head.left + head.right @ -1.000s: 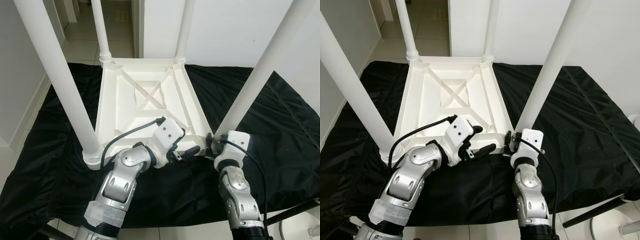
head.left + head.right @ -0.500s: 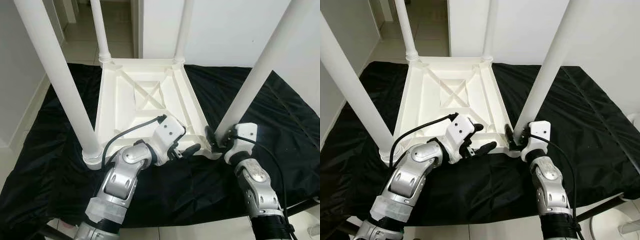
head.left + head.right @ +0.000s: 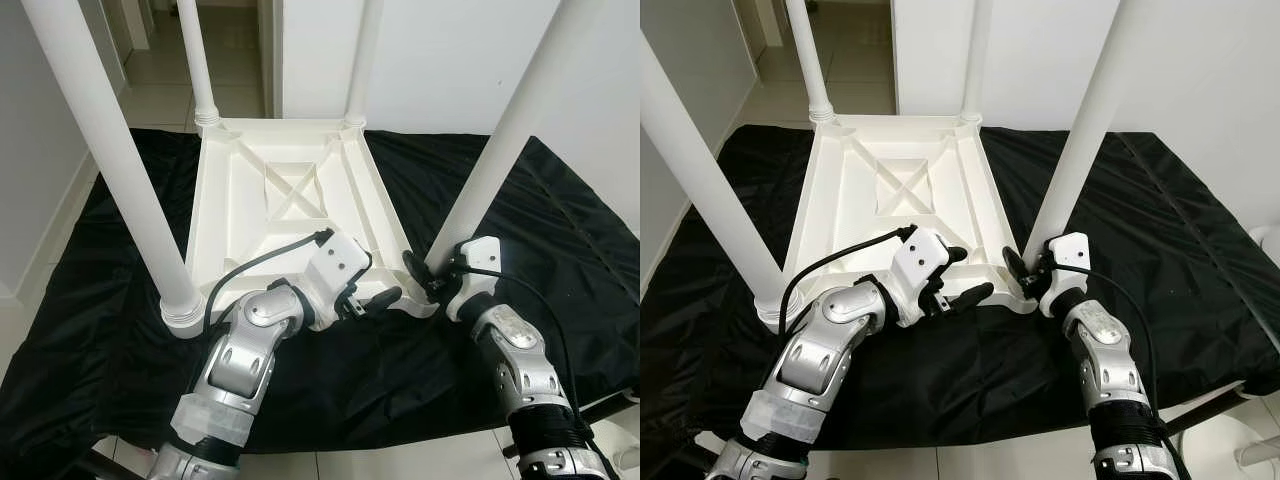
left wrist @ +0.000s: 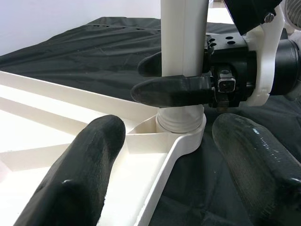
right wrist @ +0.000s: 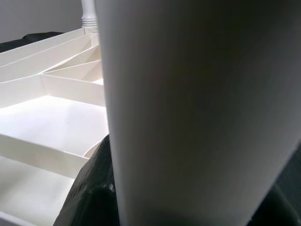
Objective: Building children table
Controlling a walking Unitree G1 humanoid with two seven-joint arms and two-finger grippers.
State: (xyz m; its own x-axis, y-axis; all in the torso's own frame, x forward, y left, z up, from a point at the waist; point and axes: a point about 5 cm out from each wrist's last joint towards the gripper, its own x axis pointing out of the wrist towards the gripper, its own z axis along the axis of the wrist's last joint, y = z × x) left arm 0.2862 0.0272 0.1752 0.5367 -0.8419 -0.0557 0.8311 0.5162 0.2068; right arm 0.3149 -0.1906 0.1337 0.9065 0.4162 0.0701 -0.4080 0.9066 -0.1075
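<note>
The white table (image 3: pixel 290 215) lay upside down on the black cloth (image 3: pixel 560 230), with its flat top against the cloth and its four legs pointing straight up. The leg that mattered was the one at the near right corner (image 3: pixel 505 145). Its long way ran up and down, and its bottom end sat in the round socket at that corner of the table. The right gripper (image 3: pixel 425 276) was right at that leg, low down, just above the socket. Its two black fingers (image 4: pixel 171 89) were closed around the leg, one on each side, so it held the leg. The left gripper (image 3: pixel 368 296) was just beside it, at the near edge of the table, a little to the left of that corner. Its fingers (image 4: pixel 89 155) were spread wide, with the table's edge between them, and they did not look like they squeezed anything. So the right arm was the nearer one to the leg, and any turning or pushing down of the leg would likely be its job.
</note>
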